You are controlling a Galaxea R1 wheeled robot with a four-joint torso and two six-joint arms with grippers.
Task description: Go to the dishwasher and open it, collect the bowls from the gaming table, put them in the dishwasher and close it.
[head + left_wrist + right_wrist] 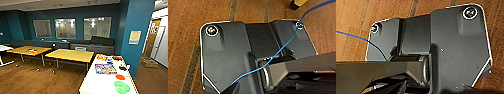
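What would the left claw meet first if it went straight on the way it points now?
Probably the wooden floor. The left wrist view looks down past the robot's own dark plate onto floorboards, with a blue cable crossing it. The depth is unclear.

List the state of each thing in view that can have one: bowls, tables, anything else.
Light green plastic bowl: upright on the long white-topped table, nearest the camera.
Orange-red flat bowl: on the same table, just beyond the green one, apart from it.
Colourful flat box: lying flat, mid-table.
Yellow wood-topped table: standing.
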